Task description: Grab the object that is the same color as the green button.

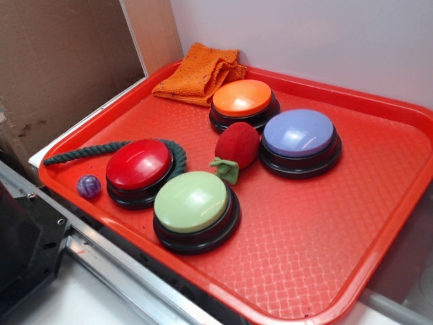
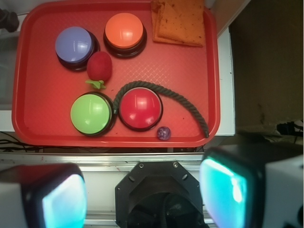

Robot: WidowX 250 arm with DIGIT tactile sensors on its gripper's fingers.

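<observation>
The object is a long dark green twisted rope on the red tray. It curls round the back of the red button, and one end reaches the tray's rim. The green button, pale and domed on a black base, stands beside the red one. My gripper shows only in the wrist view. It hangs high over the robot's base, well short of the tray. Its fingers are wide apart and hold nothing.
An orange button, a lavender button and a red plush strawberry crowd the tray. A purple ball lies near the rope. An orange cloth fills one corner.
</observation>
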